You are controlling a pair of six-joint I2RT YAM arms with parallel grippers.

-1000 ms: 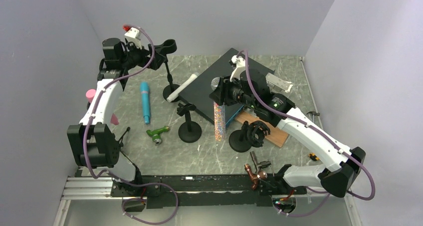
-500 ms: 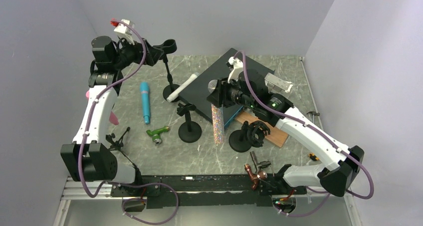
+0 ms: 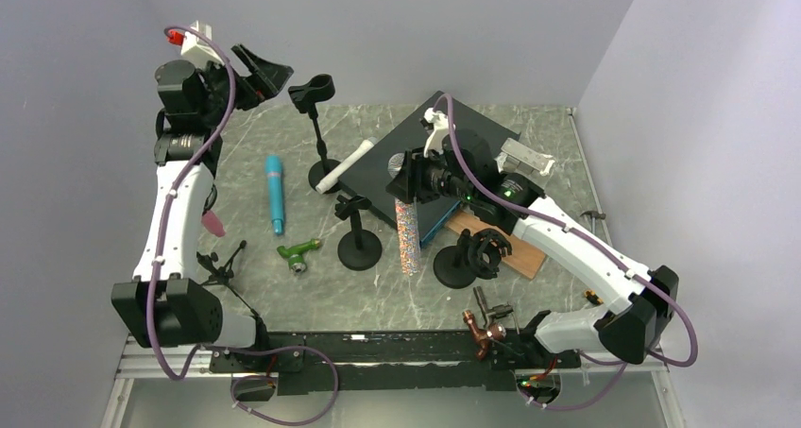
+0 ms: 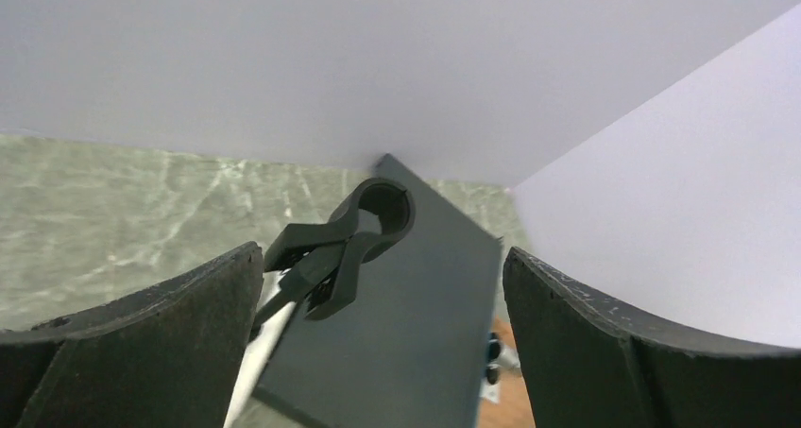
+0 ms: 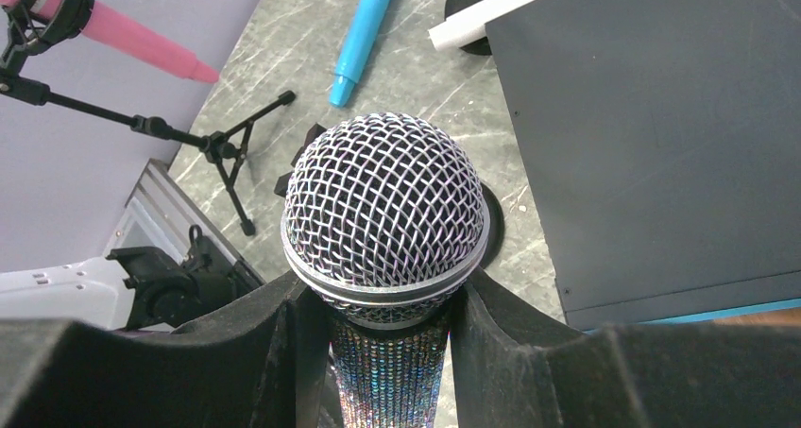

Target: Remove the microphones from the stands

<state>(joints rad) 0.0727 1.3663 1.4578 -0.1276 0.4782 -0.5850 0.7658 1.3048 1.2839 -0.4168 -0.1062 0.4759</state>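
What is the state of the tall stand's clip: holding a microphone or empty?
Empty: the clip shows a bare ring, with nothing inside it.

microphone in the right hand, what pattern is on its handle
The microphone has a glittery silver handle with rainbow flecks; clearest in the right wrist view.

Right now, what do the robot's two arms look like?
Both are alike: white shells on the long links, chunky black joints, a purple cable looping along each. The left arm carries a white block with a red tip by its wrist; the right arm shows a green light. The jaws are black, curved pads.
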